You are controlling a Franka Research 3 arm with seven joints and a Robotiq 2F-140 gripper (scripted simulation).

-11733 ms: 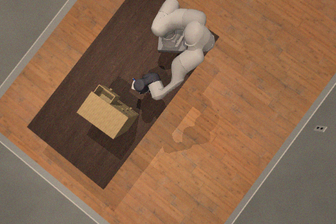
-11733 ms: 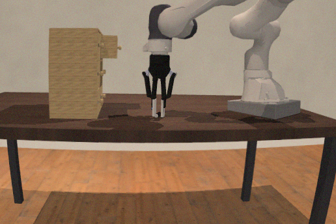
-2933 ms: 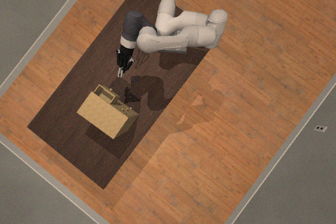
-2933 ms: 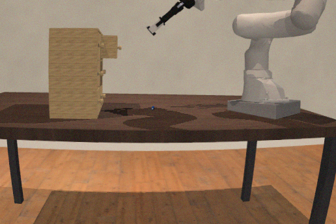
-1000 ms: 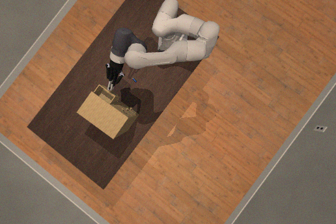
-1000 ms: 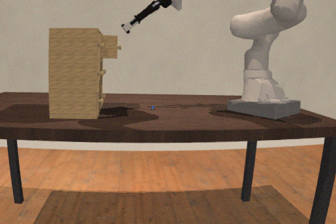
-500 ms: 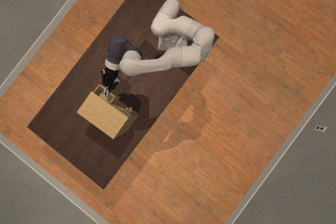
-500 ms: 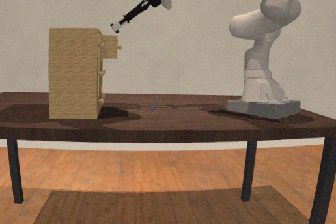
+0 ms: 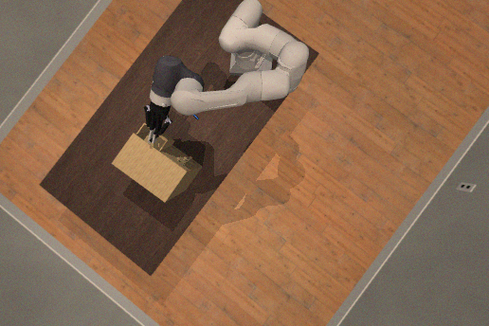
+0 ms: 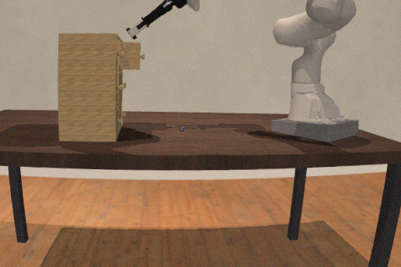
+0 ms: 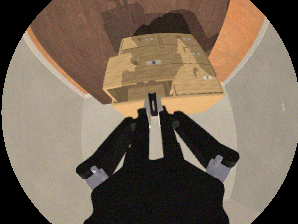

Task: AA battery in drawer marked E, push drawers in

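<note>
The small wooden chest (image 9: 147,167) (image 10: 87,86) stands on the left part of the dark table (image 10: 217,148). One top drawer (image 10: 131,56) (image 9: 160,144) is pulled out a little; the other drawers sit in. I cannot read the drawer letters. My gripper (image 9: 152,138) (image 10: 133,32) (image 11: 153,103) points down at a slant just above the open drawer. It is shut on a small dark cylinder, the AA battery (image 11: 153,99), which shows between the fingertips only in the wrist view.
A small blue thing (image 9: 196,117) (image 10: 182,127) lies on the table between the chest and the robot base (image 10: 315,126) (image 9: 246,63).
</note>
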